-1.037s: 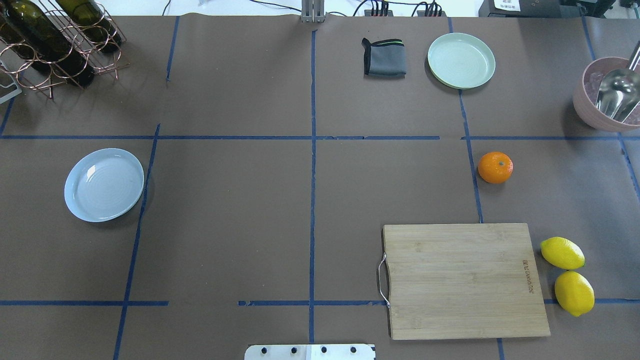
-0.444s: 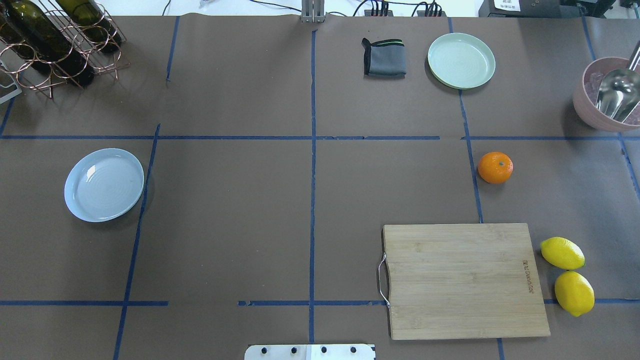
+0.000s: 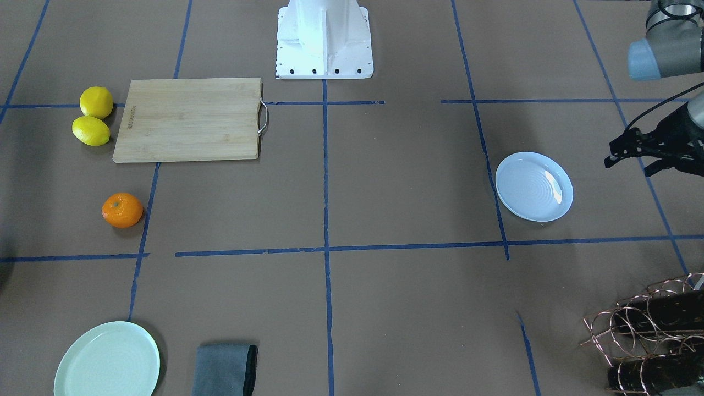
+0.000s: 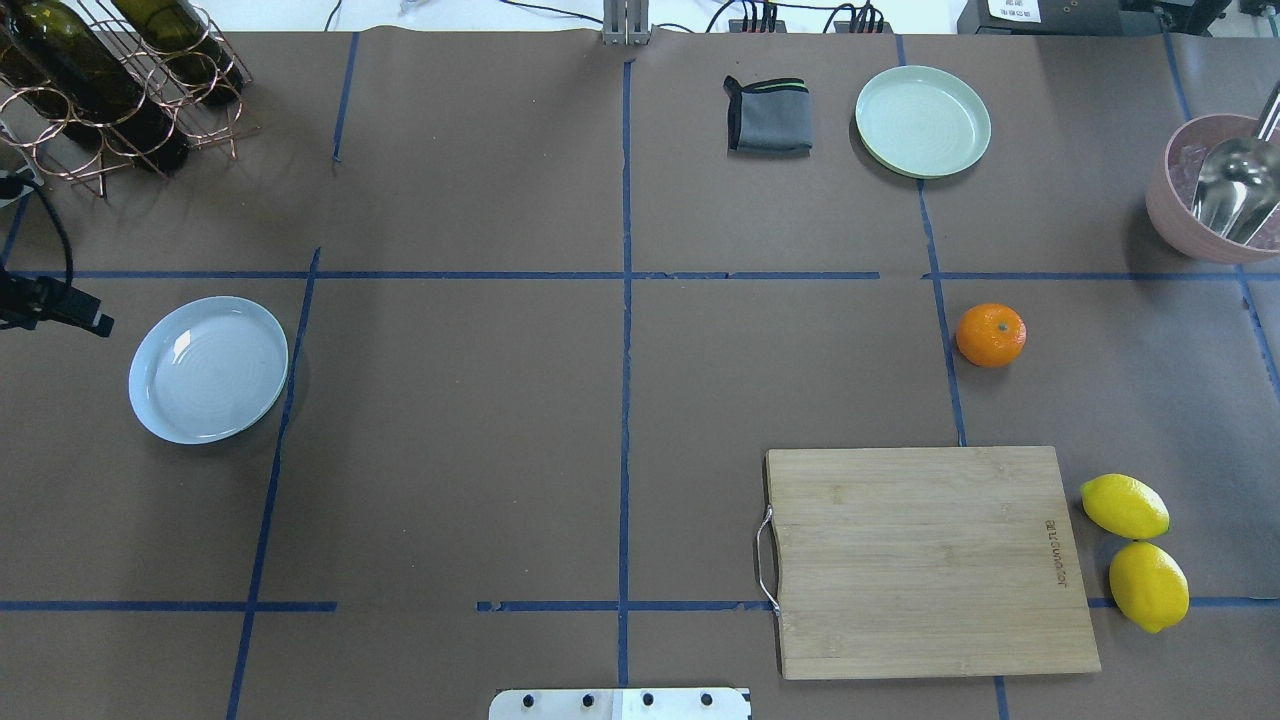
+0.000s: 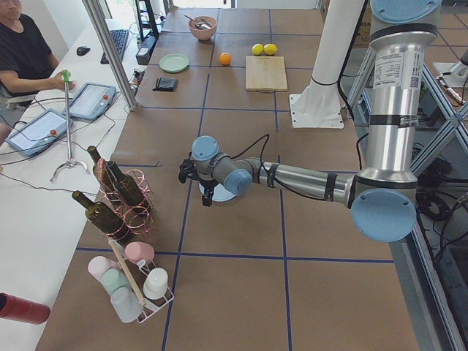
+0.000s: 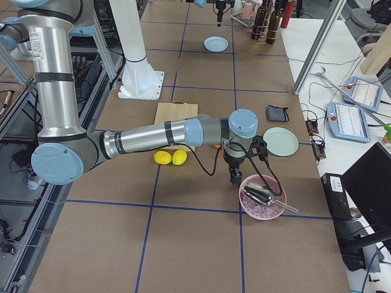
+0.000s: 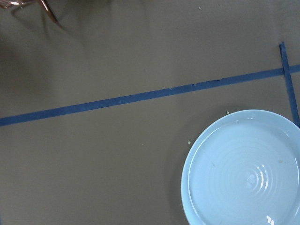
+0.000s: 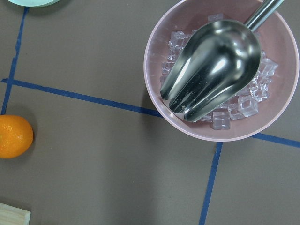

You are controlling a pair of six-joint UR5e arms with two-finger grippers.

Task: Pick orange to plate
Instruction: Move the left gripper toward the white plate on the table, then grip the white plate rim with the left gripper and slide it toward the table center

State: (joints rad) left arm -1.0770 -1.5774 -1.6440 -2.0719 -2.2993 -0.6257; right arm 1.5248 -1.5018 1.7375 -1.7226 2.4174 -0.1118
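Note:
The orange (image 4: 990, 335) rests on the brown table right of centre, above the cutting board; it also shows as orange (image 3: 122, 210) and, in the right wrist view, as orange (image 8: 14, 136) at the left edge. The pale blue plate (image 4: 208, 369) lies empty at the left, also seen as plate (image 3: 533, 187) and plate (image 7: 243, 168). My left gripper (image 3: 627, 165) hovers open and empty just outside the plate's rim, showing as left gripper (image 4: 62, 306) at the overhead view's left edge. My right gripper (image 6: 235, 176) hangs between the orange and a pink bowl; it is open and empty.
A pink bowl (image 8: 220, 70) of ice with a metal scoop stands at the far right. A cutting board (image 4: 930, 560), two lemons (image 4: 1125, 506), a mint-green plate (image 4: 922, 121) and a grey cloth (image 4: 768, 115) occupy the right half. A wine rack (image 4: 110, 80) stands back left.
My left gripper has come into the overhead view at the left edge, beside the blue plate. The orange and plate have not moved.

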